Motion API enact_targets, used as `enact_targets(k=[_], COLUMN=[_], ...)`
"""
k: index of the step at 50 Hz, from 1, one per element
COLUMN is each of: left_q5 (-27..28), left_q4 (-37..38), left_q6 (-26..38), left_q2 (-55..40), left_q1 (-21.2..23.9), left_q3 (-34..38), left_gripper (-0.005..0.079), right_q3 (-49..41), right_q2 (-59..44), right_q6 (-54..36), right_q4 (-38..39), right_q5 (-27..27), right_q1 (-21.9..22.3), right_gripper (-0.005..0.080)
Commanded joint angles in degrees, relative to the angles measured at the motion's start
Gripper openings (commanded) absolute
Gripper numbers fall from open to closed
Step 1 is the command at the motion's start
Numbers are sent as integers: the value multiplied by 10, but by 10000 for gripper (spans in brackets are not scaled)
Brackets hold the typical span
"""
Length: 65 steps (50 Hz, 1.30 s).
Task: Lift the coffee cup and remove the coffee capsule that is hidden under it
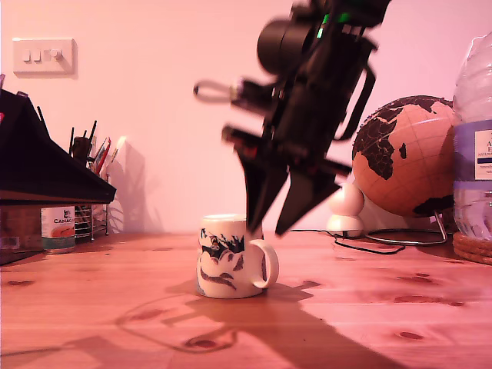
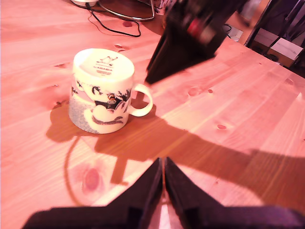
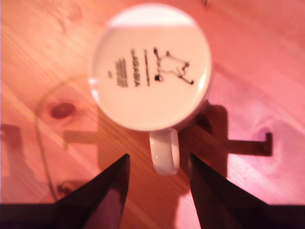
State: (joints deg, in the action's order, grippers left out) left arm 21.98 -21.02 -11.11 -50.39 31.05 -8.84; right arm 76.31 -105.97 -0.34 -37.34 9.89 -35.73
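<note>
- The coffee cup [image 1: 227, 256] stands upside down on the wooden table [image 1: 400, 307], base up, so the maker's print on its underside shows in both wrist views; its handle [image 1: 267, 264] points toward the exterior view's right.
- The cup's mouth is flat on the wood, so I cannot see whether anything is under it; no capsule shows in any view.
- My second gripper [image 1: 275, 201] hangs just above the cup, jaws apart, its two dark fingers [image 3: 108, 188] on either side of the handle and clear of it.
- My first gripper [image 2: 163, 179] is off the cup, its fingers pressed together with nothing between them.
- At the exterior view's left, a small labelled tin can [image 1: 58, 228] stands beside a wire holder [image 1: 88, 219] with pens in it.
- At that view's right are a globe [image 1: 403, 157] and a plastic water bottle [image 1: 473, 138].
</note>
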Motion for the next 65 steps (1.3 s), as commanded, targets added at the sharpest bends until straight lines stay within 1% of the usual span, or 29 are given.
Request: enact_targets(k=[1,21,29,43,55,65], left_q5=[0,0,0,0,0,0], left_q4=[-5,-5,-5,-5,-4,-4], left_q6=[7,7,7,7,7,7], left_q2=[-3,-3,-3,-3,-3,-3], left_q1=[2,2,2,2,2,2], left_q3=[-7,-7,-7,-7,-7,-7], left_gripper=[-23,-23,-23,-23,-23,-23], right_q3=[8,11,11,11,11,11], right_q2=[-8,-44,-48,-59,-70,-70], right_q6=[-8,-17,-23,-26,-26,-27], right_q4=[5,23,33,38,38,39], right_q5=[-1,-12,-11,-13,-12,5], right_q1=[-5,-6,-6,-6,-7,-6], right_gripper=[358,356,331,328,257,103])
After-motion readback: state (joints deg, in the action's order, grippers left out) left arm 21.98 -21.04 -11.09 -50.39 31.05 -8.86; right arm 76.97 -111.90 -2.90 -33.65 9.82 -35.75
